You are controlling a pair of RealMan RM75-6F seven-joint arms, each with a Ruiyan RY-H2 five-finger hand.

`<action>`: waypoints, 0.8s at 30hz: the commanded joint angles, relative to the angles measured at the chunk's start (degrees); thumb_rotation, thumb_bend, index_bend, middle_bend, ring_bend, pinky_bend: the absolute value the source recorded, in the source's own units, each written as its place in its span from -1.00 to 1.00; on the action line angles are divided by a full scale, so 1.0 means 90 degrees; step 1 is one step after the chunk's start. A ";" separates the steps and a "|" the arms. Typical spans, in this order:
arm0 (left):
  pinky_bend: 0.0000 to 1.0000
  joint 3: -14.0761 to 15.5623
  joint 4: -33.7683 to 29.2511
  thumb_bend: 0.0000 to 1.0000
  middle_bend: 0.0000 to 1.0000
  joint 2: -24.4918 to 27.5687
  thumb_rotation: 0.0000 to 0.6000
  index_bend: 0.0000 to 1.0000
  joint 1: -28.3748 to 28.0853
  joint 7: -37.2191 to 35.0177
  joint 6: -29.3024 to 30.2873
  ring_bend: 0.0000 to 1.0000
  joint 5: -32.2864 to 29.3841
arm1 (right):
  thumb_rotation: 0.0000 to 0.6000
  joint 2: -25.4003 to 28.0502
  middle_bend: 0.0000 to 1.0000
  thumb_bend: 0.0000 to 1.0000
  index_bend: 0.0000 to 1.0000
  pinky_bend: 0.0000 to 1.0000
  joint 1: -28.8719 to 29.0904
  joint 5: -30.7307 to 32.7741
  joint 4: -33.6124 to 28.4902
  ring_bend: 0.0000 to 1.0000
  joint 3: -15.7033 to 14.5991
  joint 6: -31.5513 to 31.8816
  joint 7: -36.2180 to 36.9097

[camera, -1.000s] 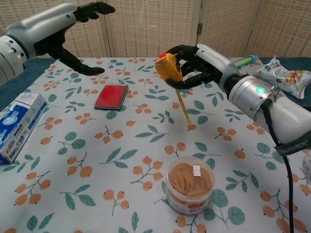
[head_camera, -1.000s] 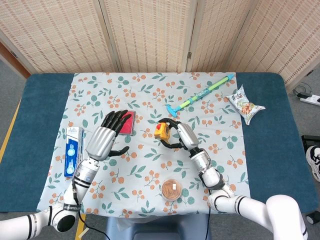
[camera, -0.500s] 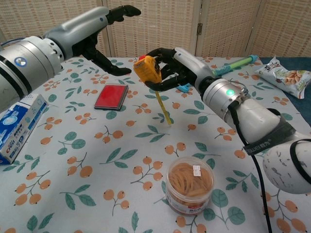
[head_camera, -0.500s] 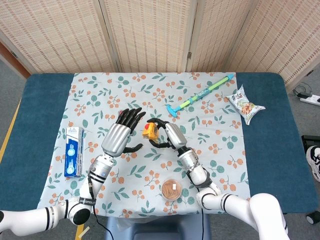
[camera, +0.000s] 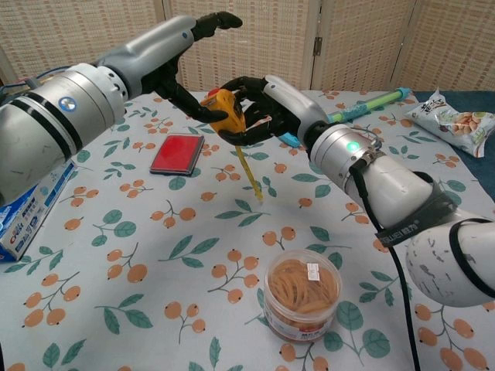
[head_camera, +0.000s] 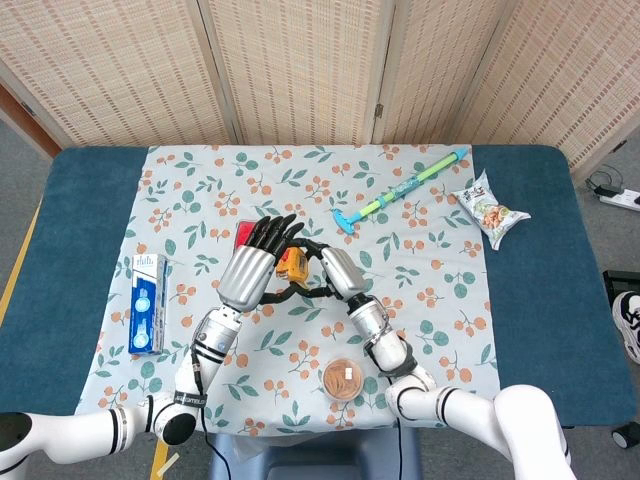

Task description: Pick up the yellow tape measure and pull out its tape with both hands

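My right hand [camera: 267,108] grips the yellow tape measure [camera: 223,108] above the counter, its tape [camera: 247,169] dangling. My left hand [camera: 186,58] hovers beside it, fingers spread; next I pinch that tape.

Blue table [head_camera: 90,190] under a floral cloth [head_camera: 200,190]; red pad [camera: 177,153] just left of the left hand [camera: 166,58]; jar [camera: 302,295] near the right arm

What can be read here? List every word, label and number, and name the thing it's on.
No text reads clearly.
blue-and-white box: print blurred.
snack bag: print too small.
black band on the right forearm: white lettering, illegible.
rubber-band jar: white sticker, too small.
yellow tape measure: no legible marking.
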 commanded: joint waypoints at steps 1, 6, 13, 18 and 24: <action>-1.00 0.0013 0.0054 -0.46 -0.89 -0.0020 1.00 -0.86 -0.0016 0.0031 0.0043 -0.93 -0.0017 | 1.00 0.0026 0.12 -0.27 0.33 -0.41 -0.0017 -0.0017 -0.0032 -0.03 -0.0025 0.0023 -0.0013; -1.00 -0.0020 0.0119 -0.45 -0.89 -0.0023 1.00 -0.84 -0.0029 -0.0043 0.0091 -0.93 -0.0090 | 1.00 0.0064 0.12 -0.27 0.33 -0.41 -0.0074 -0.0043 -0.0079 -0.03 -0.0097 0.0057 -0.0004; -1.00 0.0039 0.0174 -0.45 -0.89 -0.0050 1.00 -0.84 -0.0062 -0.0003 0.0155 -0.93 -0.0069 | 1.00 0.0086 0.12 -0.27 0.33 -0.41 -0.0096 -0.0056 -0.0135 -0.03 -0.0117 0.0098 -0.0024; -1.00 0.0059 0.0199 -0.43 -0.89 -0.0044 1.00 -0.83 -0.0064 0.0016 0.0203 -0.93 -0.0080 | 1.00 0.0113 0.12 -0.27 0.33 -0.41 -0.0122 -0.0039 -0.0168 -0.03 -0.0119 0.0110 -0.0039; -1.00 0.0078 0.0235 -0.15 -0.89 -0.0016 1.00 -0.80 -0.0063 0.0005 0.0244 -0.93 -0.0074 | 1.00 0.0141 0.12 -0.27 0.33 -0.41 -0.0153 -0.0025 -0.0194 -0.03 -0.0135 0.0107 -0.0054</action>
